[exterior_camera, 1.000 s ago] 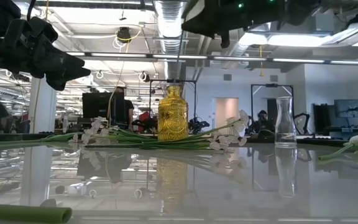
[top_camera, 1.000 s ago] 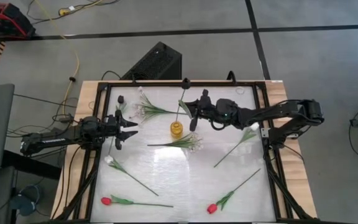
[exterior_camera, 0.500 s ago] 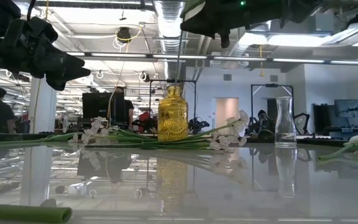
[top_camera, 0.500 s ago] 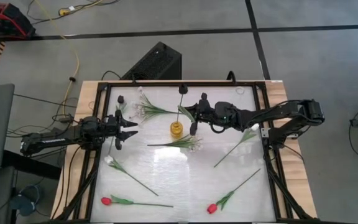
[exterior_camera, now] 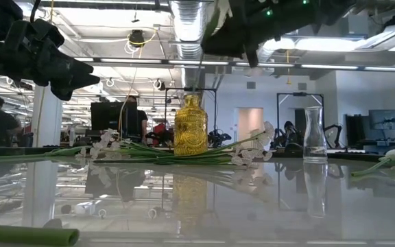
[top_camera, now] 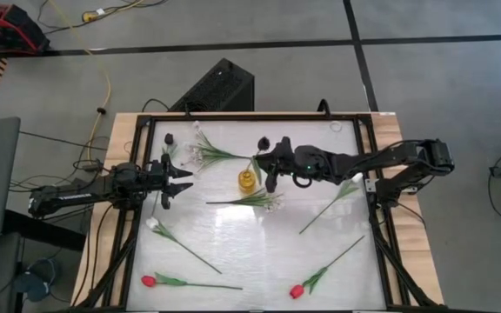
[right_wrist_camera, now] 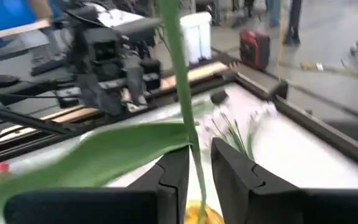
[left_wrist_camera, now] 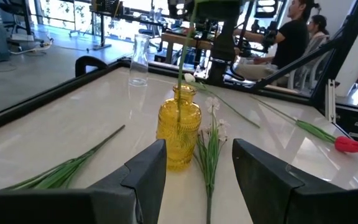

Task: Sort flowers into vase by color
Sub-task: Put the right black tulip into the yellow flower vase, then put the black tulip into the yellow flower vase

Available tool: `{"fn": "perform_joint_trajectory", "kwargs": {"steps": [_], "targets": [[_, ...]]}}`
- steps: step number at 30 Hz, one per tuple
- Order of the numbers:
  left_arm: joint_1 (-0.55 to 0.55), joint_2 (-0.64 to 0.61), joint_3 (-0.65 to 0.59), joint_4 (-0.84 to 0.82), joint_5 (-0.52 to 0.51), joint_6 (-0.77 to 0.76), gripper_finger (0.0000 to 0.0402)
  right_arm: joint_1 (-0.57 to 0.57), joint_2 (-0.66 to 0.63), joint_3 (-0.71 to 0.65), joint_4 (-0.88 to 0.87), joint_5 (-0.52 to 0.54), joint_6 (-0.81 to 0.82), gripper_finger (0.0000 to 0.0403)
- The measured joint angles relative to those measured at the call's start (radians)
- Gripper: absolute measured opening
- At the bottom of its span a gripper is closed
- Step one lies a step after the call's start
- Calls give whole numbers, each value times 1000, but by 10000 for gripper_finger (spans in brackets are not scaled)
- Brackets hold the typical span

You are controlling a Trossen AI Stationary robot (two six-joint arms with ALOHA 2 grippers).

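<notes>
Since a second ago the right gripper (top_camera: 270, 167) has slid closer over the yellow vase (top_camera: 247, 180), carrying the dark-bloomed flower (top_camera: 263, 142) with it, so the bloom now sits nearer the gripper in the high view, while the left arm has not shifted. Its fingers are starting to open around the thin green stem (right_wrist_camera: 180, 81), which drops straight into the vase mouth (left_wrist_camera: 184, 89), as the left wrist view shows. The left gripper (top_camera: 177, 183) hovers with its fingers spread wide and holding nothing, near the table's left rail (top_camera: 136, 174), well apart from the vase. A spray of white blossoms (top_camera: 263, 199) lies just beside the vase on its near side, another spray (top_camera: 205, 151) lies towards the far left corner, and a clear glass carafe (exterior_camera: 311, 134) stands apart near the far edge. White buds lie at the left (top_camera: 153, 223) and at the right rail (top_camera: 355, 177); two red buds (top_camera: 149, 281) (top_camera: 297, 291) lie close to the near edge. The middle of the table between these stems is bare, reflective surface (top_camera: 250, 239).
</notes>
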Motion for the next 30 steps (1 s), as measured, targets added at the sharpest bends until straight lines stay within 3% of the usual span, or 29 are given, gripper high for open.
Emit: {"fn": "perform_joint_trajectory", "kwargs": {"steps": [6, 10, 20, 25, 30], "targets": [[0, 0, 0, 0, 0, -9, 173, -36, -2, 46, -173, -121, 76, 132], [0, 0, 0, 0, 0, -9, 173, -38, -2, 153, -445, -185, 63, 152], [0, 0, 0, 0, 0, -11, 173, -6, -3, 423, -1112, -192, 112, 165], [0, 0, 0, -1, -6, -112, 173, 65, -3, 458, -1228, -263, 211, 160], [0, 33, 12, -44, -32, -242, 173, 191, -3, 445, -1234, -260, 269, 154]]}}
